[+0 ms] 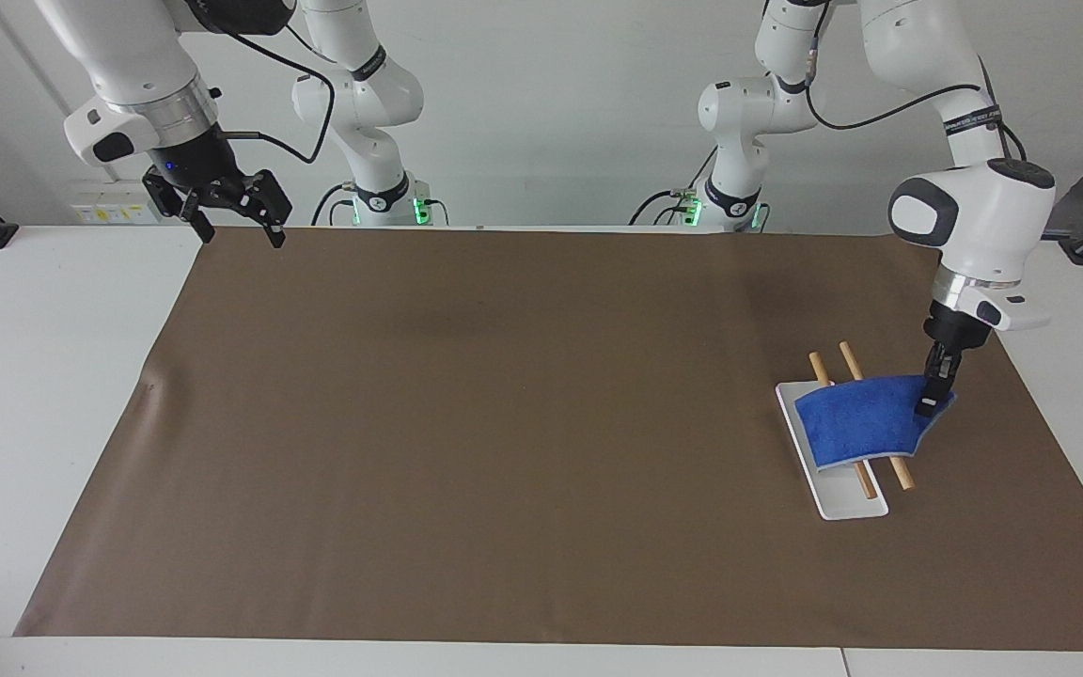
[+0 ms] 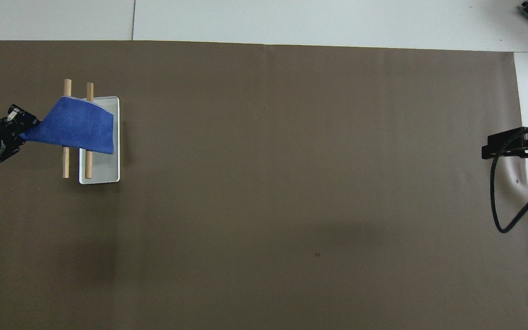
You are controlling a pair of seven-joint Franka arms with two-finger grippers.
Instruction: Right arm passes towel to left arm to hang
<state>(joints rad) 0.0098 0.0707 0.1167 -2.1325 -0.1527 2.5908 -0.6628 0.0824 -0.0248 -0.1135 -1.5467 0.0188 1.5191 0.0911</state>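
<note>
The bright-blue towel [image 1: 863, 420] is draped over two wooden rods [image 1: 898, 470], one over a white tray [image 1: 842, 503] and one beside it, at the left arm's end of the table. It also shows in the overhead view [image 2: 78, 128]. My left gripper [image 1: 929, 402] is opening at the towel's corner just beside the rods, toward the table's end; it shows in the overhead view [image 2: 24, 129] too. My right gripper [image 1: 238, 233] is open and empty, held up over the brown mat's edge at the right arm's end; it shows in the overhead view [image 2: 504, 146].
A brown mat [image 1: 523, 442] covers most of the white table [image 1: 43, 376]. A black cable [image 2: 504, 206] hangs from the right arm.
</note>
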